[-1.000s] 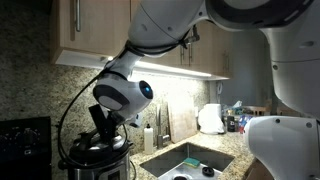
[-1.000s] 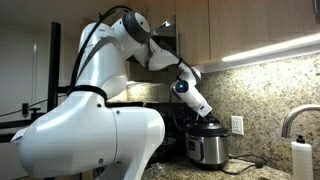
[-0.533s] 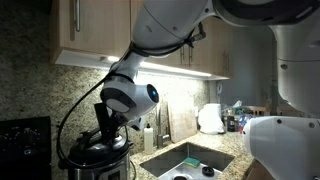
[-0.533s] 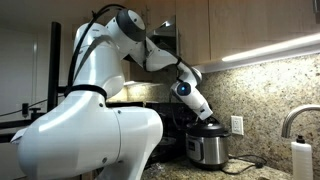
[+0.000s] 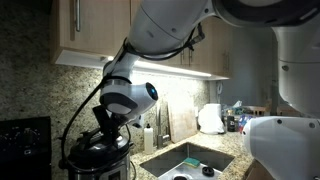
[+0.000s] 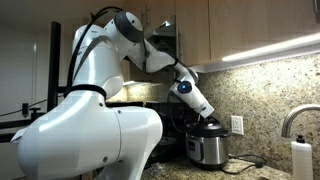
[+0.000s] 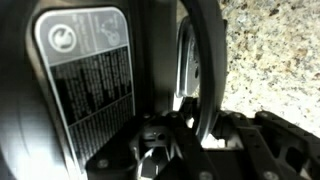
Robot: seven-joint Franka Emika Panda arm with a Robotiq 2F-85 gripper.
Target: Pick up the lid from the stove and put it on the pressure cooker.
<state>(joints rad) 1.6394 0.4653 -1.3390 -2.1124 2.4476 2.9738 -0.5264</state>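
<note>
The black lid (image 5: 95, 146) rests at the top of the steel pressure cooker (image 5: 97, 165), which also shows in an exterior view (image 6: 207, 150). Whether the lid (image 6: 205, 128) is fully seated I cannot tell. My gripper (image 5: 99, 128) reaches down onto it and is shut on its raised handle. In the wrist view the lid (image 7: 85, 80) fills the left side with a warning label, and its curved handle (image 7: 205, 70) runs between the jaws of the gripper (image 7: 185, 135). The black stove (image 5: 25, 135) stands beside the cooker.
A steel sink (image 5: 190, 160) lies beside the cooker, with a faucet (image 6: 295, 120) and soap bottle (image 6: 300, 160) near it. A white appliance (image 5: 210, 118) stands at the back. Wooden cabinets (image 5: 90, 30) hang overhead. The granite backsplash (image 6: 270, 85) is close behind the cooker.
The wrist has shifted slightly over the cooker with the lid still in its grip. The jaws stay shut.
</note>
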